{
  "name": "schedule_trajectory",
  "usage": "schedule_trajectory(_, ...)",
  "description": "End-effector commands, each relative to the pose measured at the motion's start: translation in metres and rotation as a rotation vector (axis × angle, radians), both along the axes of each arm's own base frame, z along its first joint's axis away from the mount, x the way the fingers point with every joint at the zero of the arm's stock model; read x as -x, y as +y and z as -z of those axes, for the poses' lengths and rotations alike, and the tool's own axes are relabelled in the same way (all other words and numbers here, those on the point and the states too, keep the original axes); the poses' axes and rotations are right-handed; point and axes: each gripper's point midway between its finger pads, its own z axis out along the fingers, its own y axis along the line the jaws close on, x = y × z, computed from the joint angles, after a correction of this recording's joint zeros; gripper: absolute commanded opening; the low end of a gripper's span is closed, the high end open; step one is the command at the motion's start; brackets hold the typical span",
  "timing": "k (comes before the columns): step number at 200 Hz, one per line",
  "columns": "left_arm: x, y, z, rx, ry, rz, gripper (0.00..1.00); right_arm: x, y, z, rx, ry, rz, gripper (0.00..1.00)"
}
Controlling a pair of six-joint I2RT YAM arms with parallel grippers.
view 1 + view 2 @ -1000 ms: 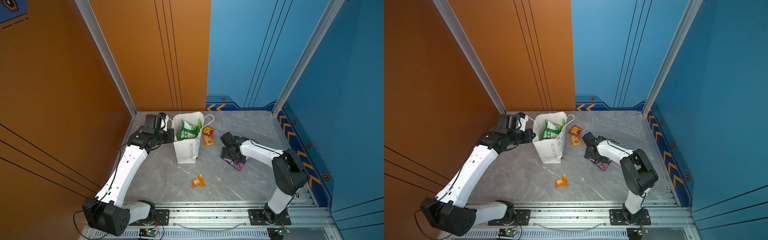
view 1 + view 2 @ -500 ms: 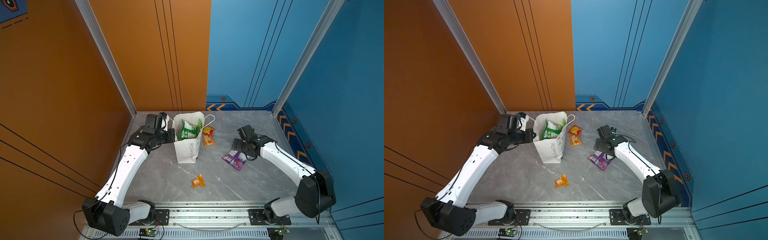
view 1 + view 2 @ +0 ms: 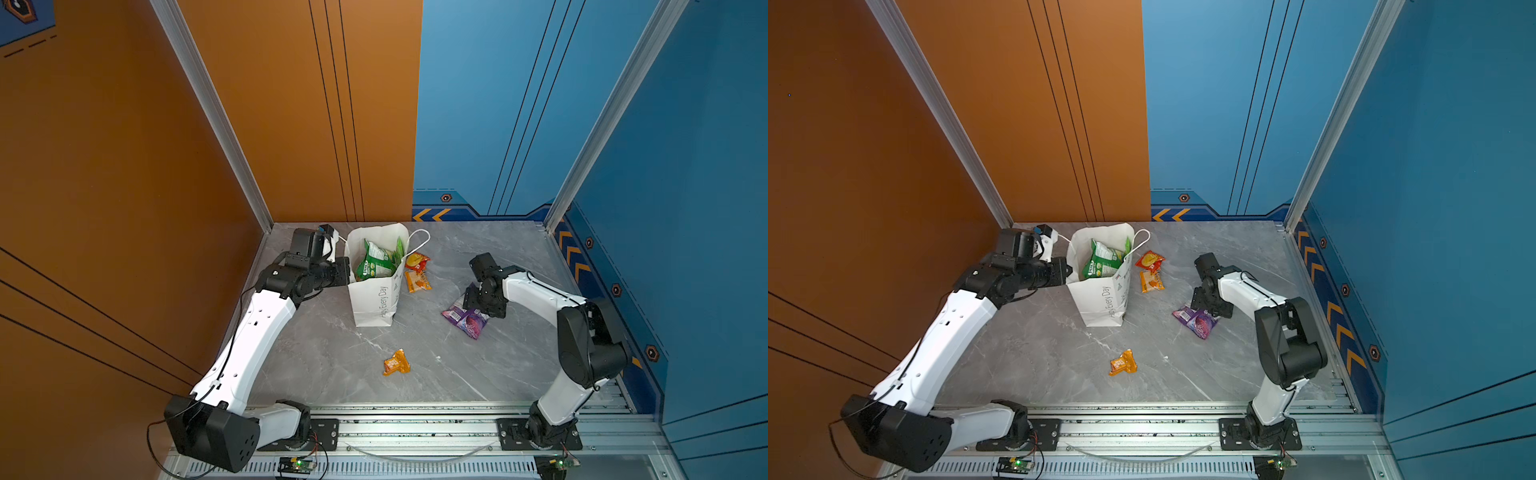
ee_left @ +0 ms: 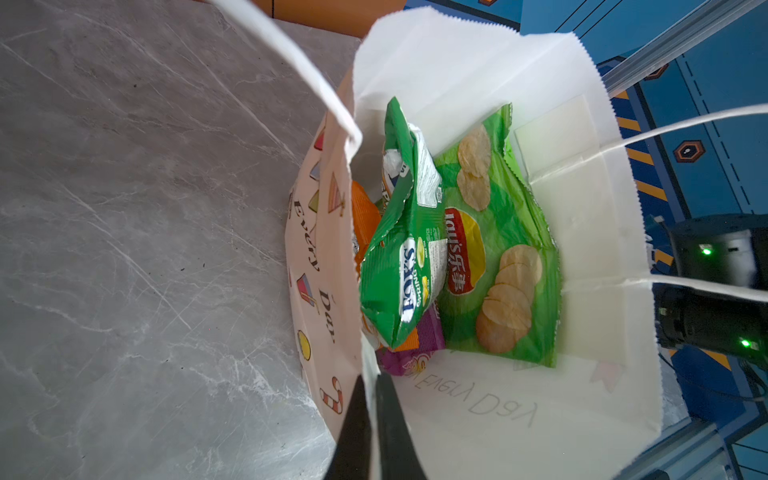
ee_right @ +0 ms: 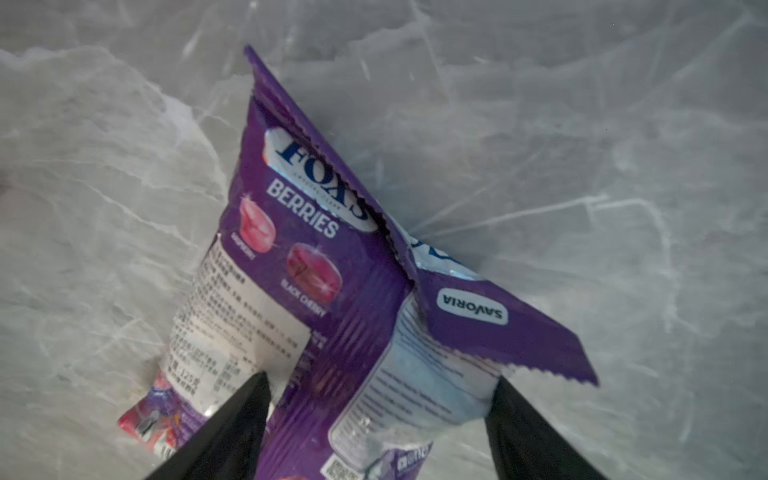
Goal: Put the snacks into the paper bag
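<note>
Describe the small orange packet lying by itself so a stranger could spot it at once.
Find the white paper bag standing near the back of the grey table. From its base, come toward the table's front edge: the small orange packet lies alone. The other orange packet lies beside the bag, next to a red packet; this one has no neighbour.

Left end effector [image 4: 370,379] pinched shut, held aslant, right end effector [image 5: 380,379] pointing down (jaws spread wide)

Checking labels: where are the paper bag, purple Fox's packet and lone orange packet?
paper bag [image 3: 370,303]: a top view, lettered side.
purple Fox's packet [image 5: 316,257]: right wrist view, printed front.
lone orange packet [image 3: 397,363]: a top view, middle.
</note>
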Motion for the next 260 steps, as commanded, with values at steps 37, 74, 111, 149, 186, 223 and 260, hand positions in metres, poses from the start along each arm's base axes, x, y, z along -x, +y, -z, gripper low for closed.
schedule_trajectory(37, -0.007, 0.0, -0.016, -0.008, -0.084, -0.001, 0.0, -0.032, 0.056, -0.011, 0.022, 0.0, -0.235, 0.77)
schedule_trajectory(74, -0.007, 0.0, -0.017, -0.008, -0.086, 0.0, 0.0, -0.037, 0.056, -0.045, 0.012, -0.083, -0.29, 0.8)
schedule_trajectory(111, -0.007, 0.0, -0.017, -0.006, -0.085, 0.001, 0.0, -0.051, 0.058, -0.054, 0.007, -0.109, -0.496, 0.82)
schedule_trajectory(149, -0.007, -0.001, -0.016, -0.009, -0.084, 0.001, 0.0, -0.062, 0.07, -0.039, -0.047, -0.043, -0.622, 0.84)
schedule_trajectory(186, -0.007, -0.002, -0.015, -0.01, -0.082, 0.005, 0.0, -0.067, 0.077, -0.012, -0.06, 0.069, -0.684, 0.86)
schedule_trajectory(223, -0.007, -0.001, -0.015, -0.015, -0.084, 0.002, 0.0, -0.063, 0.072, 0.008, -0.077, 0.14, -0.678, 0.85)
schedule_trajectory(260, -0.007, -0.002, -0.014, -0.013, -0.081, 0.007, 0.0, -0.045, 0.072, 0.023, -0.135, 0.213, -0.67, 0.82)
